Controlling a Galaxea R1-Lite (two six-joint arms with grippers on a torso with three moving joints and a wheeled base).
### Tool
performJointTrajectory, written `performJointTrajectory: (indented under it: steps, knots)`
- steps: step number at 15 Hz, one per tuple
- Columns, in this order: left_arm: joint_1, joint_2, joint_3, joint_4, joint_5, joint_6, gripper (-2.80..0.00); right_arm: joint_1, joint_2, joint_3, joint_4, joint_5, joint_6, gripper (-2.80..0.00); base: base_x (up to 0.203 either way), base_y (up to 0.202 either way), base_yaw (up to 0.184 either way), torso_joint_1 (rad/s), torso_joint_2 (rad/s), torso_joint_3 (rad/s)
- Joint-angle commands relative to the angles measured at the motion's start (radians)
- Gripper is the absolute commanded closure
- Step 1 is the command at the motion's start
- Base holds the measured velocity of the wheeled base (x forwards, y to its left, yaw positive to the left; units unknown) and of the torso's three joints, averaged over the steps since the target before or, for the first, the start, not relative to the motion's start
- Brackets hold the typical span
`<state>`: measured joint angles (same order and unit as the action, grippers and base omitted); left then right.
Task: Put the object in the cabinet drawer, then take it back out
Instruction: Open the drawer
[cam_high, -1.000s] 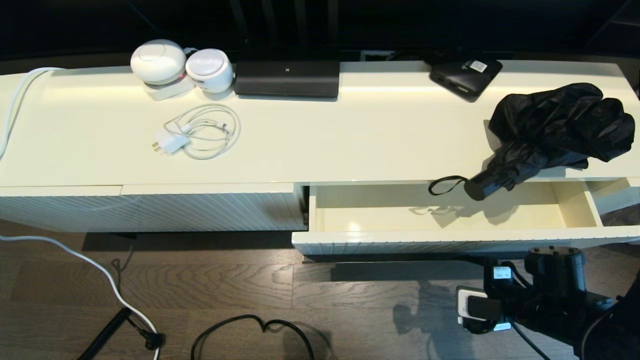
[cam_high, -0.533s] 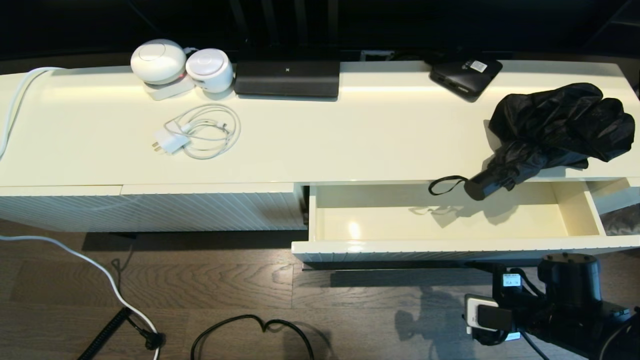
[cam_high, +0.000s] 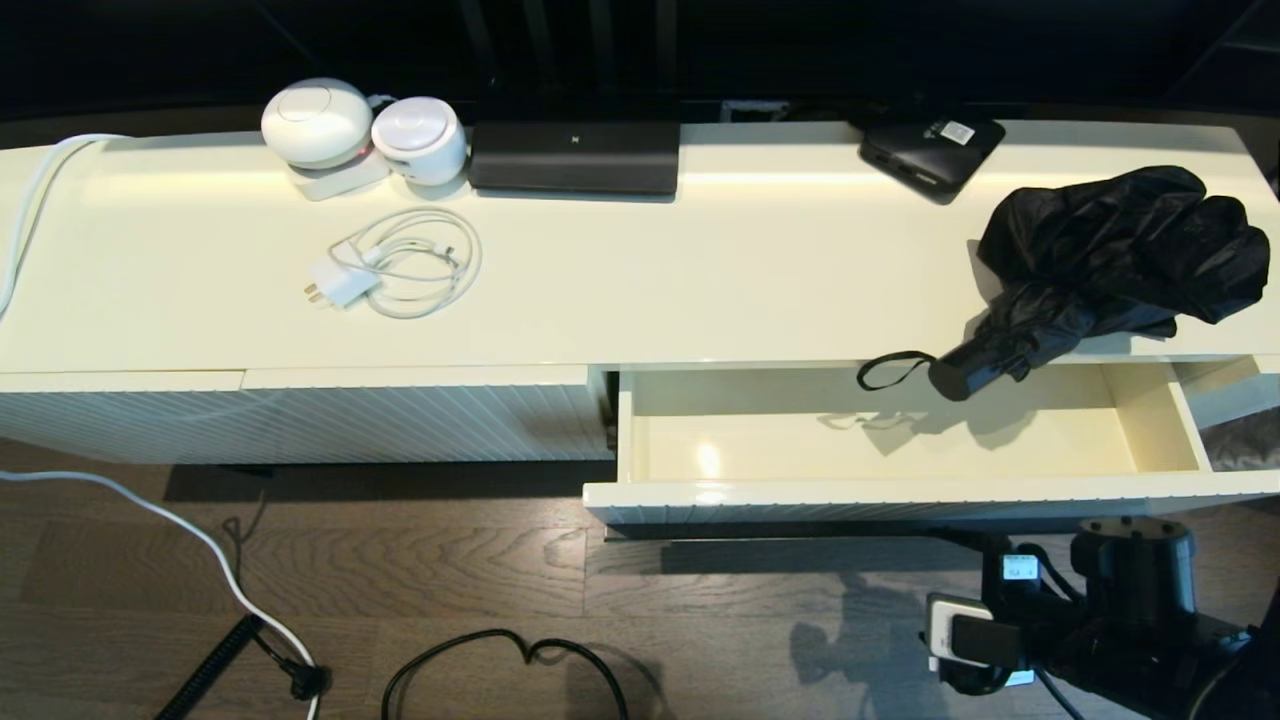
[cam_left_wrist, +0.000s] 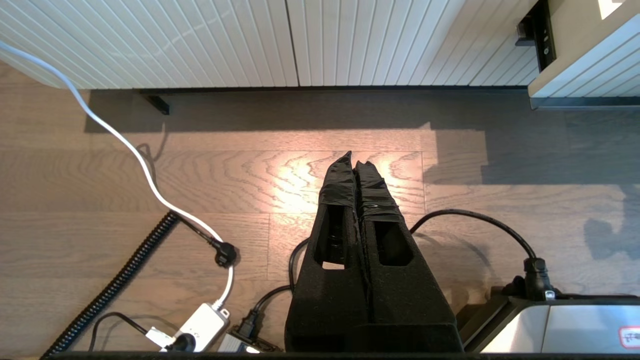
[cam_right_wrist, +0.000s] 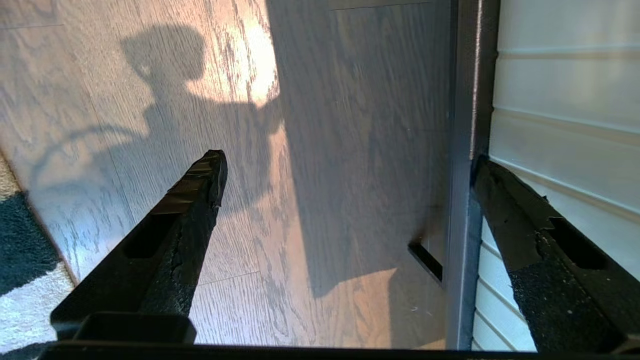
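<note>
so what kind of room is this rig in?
Probably a home living room: a long cream media cabinet on dark wood floor, with a black set-top style box, white speakers and a charger cable on top.

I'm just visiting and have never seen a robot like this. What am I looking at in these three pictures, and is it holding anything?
It is a robot with two arms, each ending in a two-fingered gripper. One picture comes from a camera on its head, looking down at a long cream-white cabinet top. The other two come from cameras on its wrists. The wide cream drawer stands pulled open. The black folding umbrella lies on top, its handle poking over the drawer. Also there: a coiled white charger cable and a small flat black box. Nothing is held. The right gripper is open near the drawer's dark handle bar; the left gripper hangs shut above the floor.
</note>
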<state>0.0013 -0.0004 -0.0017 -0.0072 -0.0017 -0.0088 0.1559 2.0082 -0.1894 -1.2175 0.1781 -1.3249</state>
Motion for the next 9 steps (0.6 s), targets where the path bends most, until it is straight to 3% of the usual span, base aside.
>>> performJointTrajectory:
  steps: [1, 9]
  knots:
    - [0.0, -0.001, 0.0, 0.0, 0.0, 0.0, 0.0, 0.002, 0.026, 0.011, -0.009, 0.001, -0.007, -2.8, 0.0, 0.0, 0.0, 0.0, 0.0, 0.0]
    - [0.0, -0.001, 0.0, 0.0, 0.0, 0.0, 0.0, 0.004, 0.034, 0.041, -0.02, 0.009, -0.007, -2.8, 0.0, 0.0, 0.0, 0.0, 0.0, 0.0]
